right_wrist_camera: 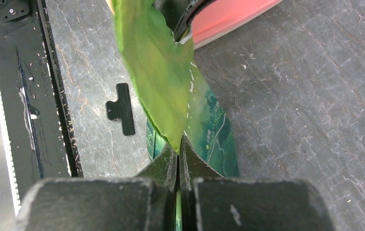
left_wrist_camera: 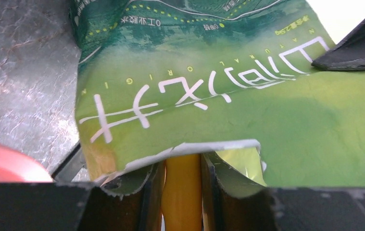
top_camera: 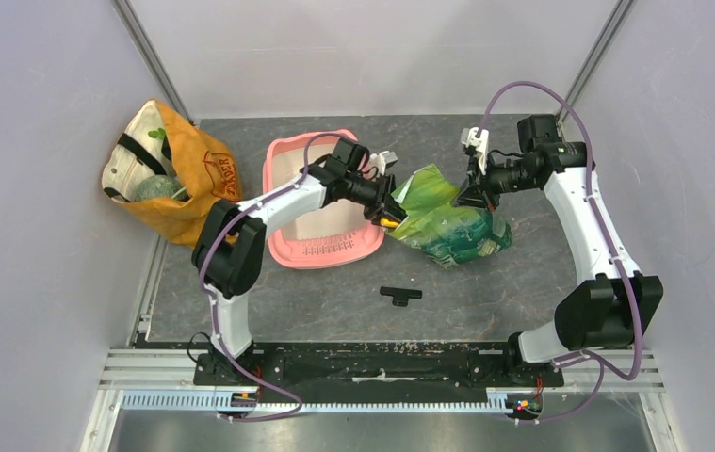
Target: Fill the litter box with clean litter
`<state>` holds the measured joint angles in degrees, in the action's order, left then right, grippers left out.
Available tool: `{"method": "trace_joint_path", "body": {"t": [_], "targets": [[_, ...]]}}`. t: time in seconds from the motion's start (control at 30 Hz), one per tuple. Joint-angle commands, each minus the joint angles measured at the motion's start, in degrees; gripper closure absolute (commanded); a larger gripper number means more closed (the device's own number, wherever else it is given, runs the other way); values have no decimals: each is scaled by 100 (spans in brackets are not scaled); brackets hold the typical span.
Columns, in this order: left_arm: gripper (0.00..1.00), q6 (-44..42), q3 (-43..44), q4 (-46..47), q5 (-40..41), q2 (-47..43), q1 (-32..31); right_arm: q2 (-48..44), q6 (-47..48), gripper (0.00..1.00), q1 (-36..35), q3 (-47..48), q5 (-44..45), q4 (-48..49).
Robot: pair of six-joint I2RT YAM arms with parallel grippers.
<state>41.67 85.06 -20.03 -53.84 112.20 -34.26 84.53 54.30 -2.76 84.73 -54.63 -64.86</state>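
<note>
Left gripper (top_camera: 393, 217) is clamped on the scoop (left_wrist_camera: 182, 185). Only its orange-yellow handle shows, running between the fingers into the torn mouth of the green bag (top_camera: 452, 231). Right gripper (top_camera: 471, 193) is pressed together on the green bag's upper edge, pinching a thin flap of foil to the right of the left gripper. Litter box (top_camera: 320, 250) sits on the table (top_camera: 495, 292) left of centre, long axis near to far, slotted lip at the near end, with the left arm crossing over it. Green bag lies just right of the litter box; can't tell whether they touch. Black clip (top_camera: 400, 295) lies nearer, apart from both. Tan bag (top_camera: 184, 188) stands far left by the wall, close to the litter box.
</note>
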Motion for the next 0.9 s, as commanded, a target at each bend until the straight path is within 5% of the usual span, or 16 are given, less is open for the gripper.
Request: {"method": "trace_joint_path", "body": {"t": [0.0, 0.17, 0.63, 0.87], "targets": [[98, 421, -313, 605, -481, -585, 322, -310, -128, 100, 39, 13, -394, 434], [98, 89, -407, 190, -609, -815, 554, -357, -297, 100, 43, -2, -444, 721], [98, 208, -1366, 1171, -1678, -1615, 1275, -452, -407, 100, 36, -44, -615, 942], [98, -375, -1317, 473, -1848, -1673, 1590, -421, -446, 100, 39, 41, -598, 960]]}}
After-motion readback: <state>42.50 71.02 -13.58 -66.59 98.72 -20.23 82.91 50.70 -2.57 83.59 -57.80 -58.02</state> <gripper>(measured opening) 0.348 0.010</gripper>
